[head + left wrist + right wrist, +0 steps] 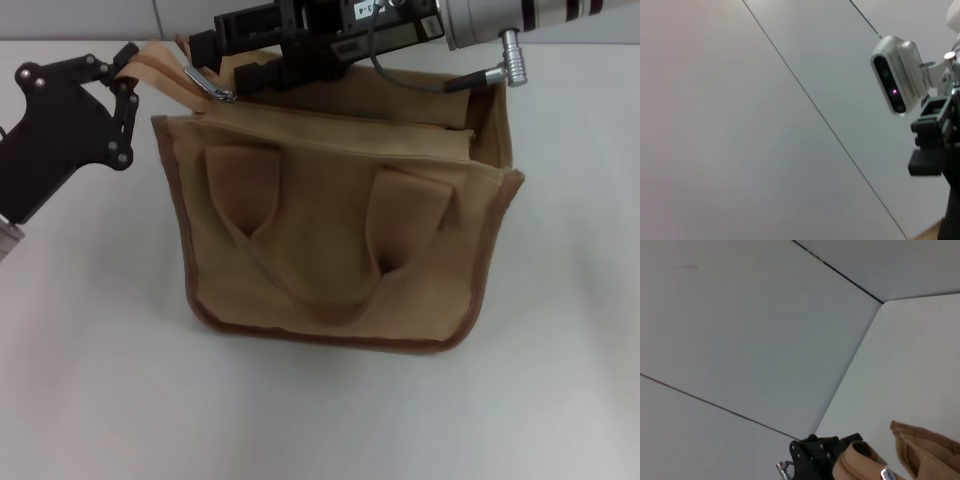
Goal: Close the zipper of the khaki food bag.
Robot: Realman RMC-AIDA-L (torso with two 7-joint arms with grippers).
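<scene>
The khaki food bag (340,230) stands upright in the middle of the table, one looped handle hanging down its near side. The zipper (330,108) runs along the top, and the mouth gapes toward the right end. Its silver pull tab (206,82) lies at the bag's left end. My left gripper (128,62) is shut on the fabric end strap (150,55) at that end. My right gripper (205,45) reaches in from the upper right and hangs just above the pull tab. The right wrist view shows the strap (856,462), the tab (887,474) and the bag's corner (925,447).
The white table (100,380) spreads around the bag on all sides. A grey wall (80,18) rises behind it. The right arm's silver wrist camera (897,75) and black gripper body (932,145) show in the left wrist view.
</scene>
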